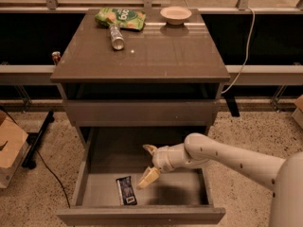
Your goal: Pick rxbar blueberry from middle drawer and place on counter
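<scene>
Two steps look undone, the grasp and the lift to the top: the gripper point(147, 165) hangs inside the pulled-out middle drawer point(81, 183) with its fingers spread wide and nothing between them. Just left of its lower fingertip, slightly nearer the drawer front, the rxbar blueberry point(126, 190) lies flat on the drawer floor, close to the tool but apart from it. Well above and behind the gripper is the counter point(156, 56), the bar's destination, which bears a green snack bag point(120, 18), a small container point(115, 36) on its side and a bowl point(175, 14).
</scene>
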